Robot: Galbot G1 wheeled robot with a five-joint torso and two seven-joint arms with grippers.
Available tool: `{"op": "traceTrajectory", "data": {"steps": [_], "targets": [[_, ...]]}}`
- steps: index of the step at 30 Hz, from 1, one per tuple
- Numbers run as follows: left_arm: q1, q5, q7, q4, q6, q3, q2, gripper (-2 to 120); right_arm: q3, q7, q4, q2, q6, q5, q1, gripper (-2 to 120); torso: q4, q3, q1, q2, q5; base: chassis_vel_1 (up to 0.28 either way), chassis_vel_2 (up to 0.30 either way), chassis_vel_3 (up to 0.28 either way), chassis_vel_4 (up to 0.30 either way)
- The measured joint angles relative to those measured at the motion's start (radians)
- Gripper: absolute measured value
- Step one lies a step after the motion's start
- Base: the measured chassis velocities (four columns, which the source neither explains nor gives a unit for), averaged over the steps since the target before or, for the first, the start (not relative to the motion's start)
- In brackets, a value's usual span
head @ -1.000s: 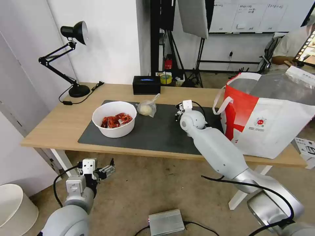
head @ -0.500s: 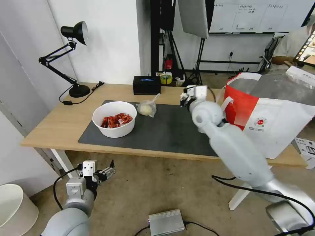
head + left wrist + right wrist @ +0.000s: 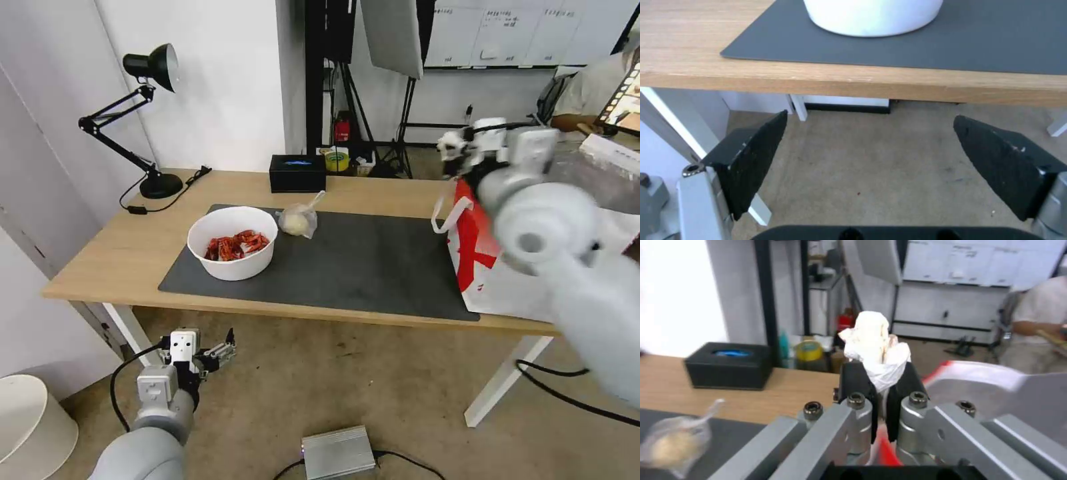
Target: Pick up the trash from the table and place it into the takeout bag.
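Observation:
My right gripper [image 3: 460, 152] is raised over the near rim of the white and red takeout bag [image 3: 475, 257], shut on a crumpled white tissue [image 3: 449, 141]. In the right wrist view the tissue [image 3: 874, 340] sticks up between the black fingers [image 3: 855, 381], with the bag's rim [image 3: 978, 373] just beyond. A white bowl of red shells [image 3: 232, 241] and a small knotted clear bag [image 3: 298, 220] sit on the dark mat [image 3: 360, 260] of the light-wood table [image 3: 127, 250]. My left gripper [image 3: 218, 350] hangs open below the table's front edge, with the bowl's base [image 3: 871, 16] above it.
A black desk lamp [image 3: 159, 181] stands at the table's back left. A black rectangular box [image 3: 298, 172] sits at the back edge behind the mat. On the floor lie a silver box [image 3: 337, 450] and a white bin [image 3: 30, 427].
My right arm has risen from the mat and swung right with the tissue, up to the bag's rim. The left arm has barely moved.

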Motion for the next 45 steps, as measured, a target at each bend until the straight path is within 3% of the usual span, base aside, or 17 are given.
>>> {"op": "traceTrajectory", "data": {"steps": [13, 25, 45], "targets": [[-0.031, 0.009, 0.004, 0.007, -0.002, 0.047, 0.005, 100, 0.172, 0.025, -0.021, -0.141, 0.0, 0.065, -0.141, 3, 0.0, 0.0, 0.0, 0.0, 0.0001, 0.0, 0.0, 0.0, 0.0], [-0.045, 0.008, 0.005, 0.012, -0.002, 0.064, 0.013, 100, 0.18, 0.066, -0.112, -0.118, 0.0, 0.156, -0.156, 3, 0.0002, 0.0, 0.0, 0.0, 0.0, 0.0, 0.0, 0.0, 0.0], [-0.037, 0.011, 0.005, 0.004, -0.002, 0.07, 0.008, 100, 0.189, 0.074, -0.104, -0.125, 0.001, 0.152, -0.179, 77, 0.0001, 0.0, 0.0, 0.0, -0.0001, 0.0, 0.0, 0.0, 0.0]]}}
